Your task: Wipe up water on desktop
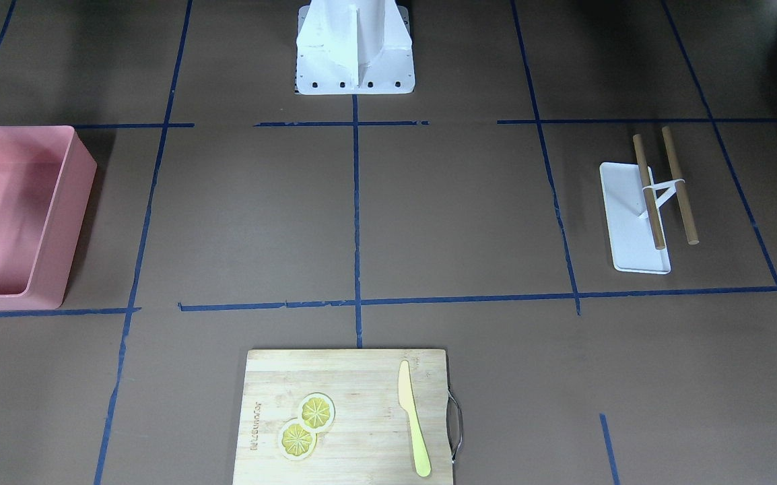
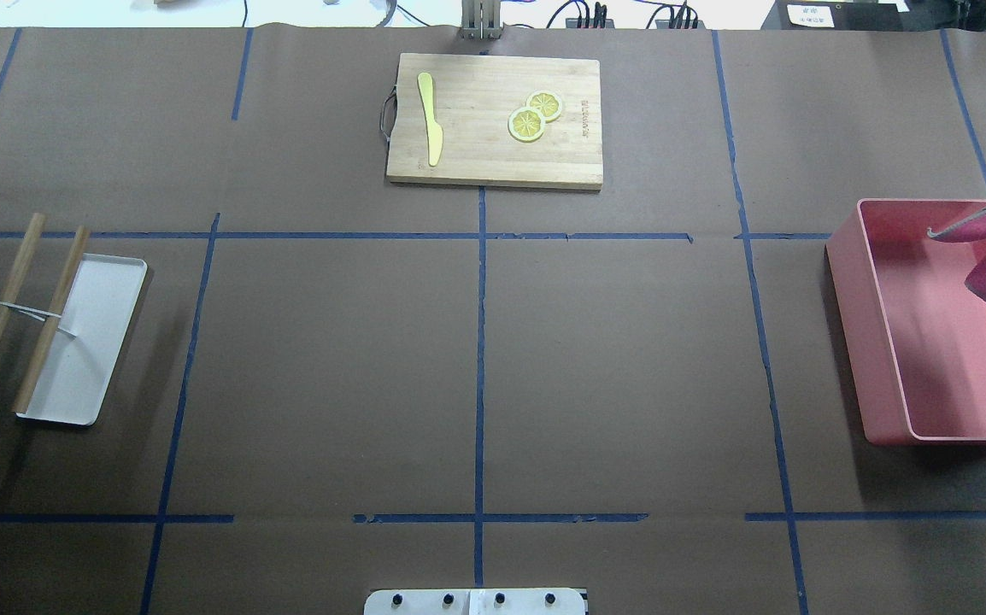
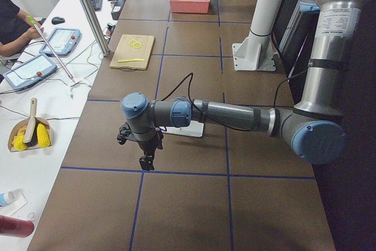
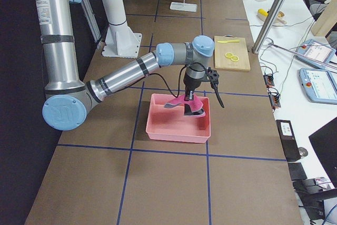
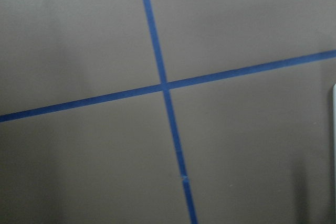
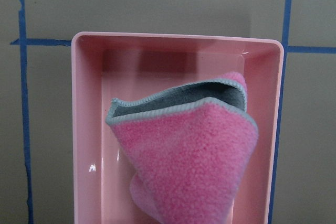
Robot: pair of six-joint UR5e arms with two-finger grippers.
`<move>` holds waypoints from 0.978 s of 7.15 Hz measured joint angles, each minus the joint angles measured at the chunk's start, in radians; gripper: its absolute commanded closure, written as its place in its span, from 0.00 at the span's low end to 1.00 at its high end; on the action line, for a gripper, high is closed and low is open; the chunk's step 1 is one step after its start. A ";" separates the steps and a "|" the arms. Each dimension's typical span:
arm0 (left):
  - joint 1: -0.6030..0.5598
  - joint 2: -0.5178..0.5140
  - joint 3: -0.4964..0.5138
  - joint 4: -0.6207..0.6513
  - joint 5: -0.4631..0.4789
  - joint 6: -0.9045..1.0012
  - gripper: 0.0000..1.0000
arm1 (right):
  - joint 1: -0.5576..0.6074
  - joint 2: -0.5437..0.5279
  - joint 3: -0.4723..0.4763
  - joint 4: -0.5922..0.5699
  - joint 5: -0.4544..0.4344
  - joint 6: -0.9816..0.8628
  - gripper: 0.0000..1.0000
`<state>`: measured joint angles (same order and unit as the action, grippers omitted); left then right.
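A pink cloth [image 6: 189,156] is seen hanging over a pink bin [image 6: 86,129] near the right edge of the brown, tape-lined counter [image 2: 331,367], held in the right fingers [image 4: 189,94]. The left fingers [image 3: 145,161] are held above the counter near its left edge, and their state cannot be told.

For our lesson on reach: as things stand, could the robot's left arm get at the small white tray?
Probably yes. The left gripper hangs above bare desktop close beside the white tray, with nothing between them.
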<state>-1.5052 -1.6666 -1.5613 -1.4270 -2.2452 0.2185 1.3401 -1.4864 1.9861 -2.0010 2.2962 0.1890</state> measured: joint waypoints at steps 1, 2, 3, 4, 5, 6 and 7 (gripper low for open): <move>-0.022 0.006 0.035 -0.019 0.000 0.040 0.00 | 0.002 0.000 -0.002 0.008 0.002 -0.001 0.00; -0.032 0.008 0.066 -0.046 -0.001 0.054 0.00 | 0.003 -0.001 -0.005 0.013 0.010 0.000 0.00; -0.035 0.008 0.084 -0.061 -0.001 0.057 0.00 | 0.009 -0.002 -0.013 0.015 0.030 -0.002 0.00; -0.036 0.005 0.090 -0.066 -0.001 0.054 0.00 | 0.024 -0.004 -0.022 0.028 0.049 -0.006 0.00; -0.036 -0.001 0.092 -0.068 -0.001 0.045 0.00 | 0.051 -0.016 -0.048 0.077 0.067 -0.021 0.00; -0.036 -0.005 0.093 -0.067 -0.001 0.034 0.00 | 0.087 -0.040 -0.106 0.167 0.089 -0.070 0.00; -0.037 -0.004 0.092 -0.062 -0.005 0.022 0.00 | 0.132 -0.063 -0.203 0.291 0.110 -0.151 0.00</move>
<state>-1.5421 -1.6710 -1.4694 -1.4889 -2.2498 0.2409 1.4725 -1.5494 1.7833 -1.7097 2.4066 0.0376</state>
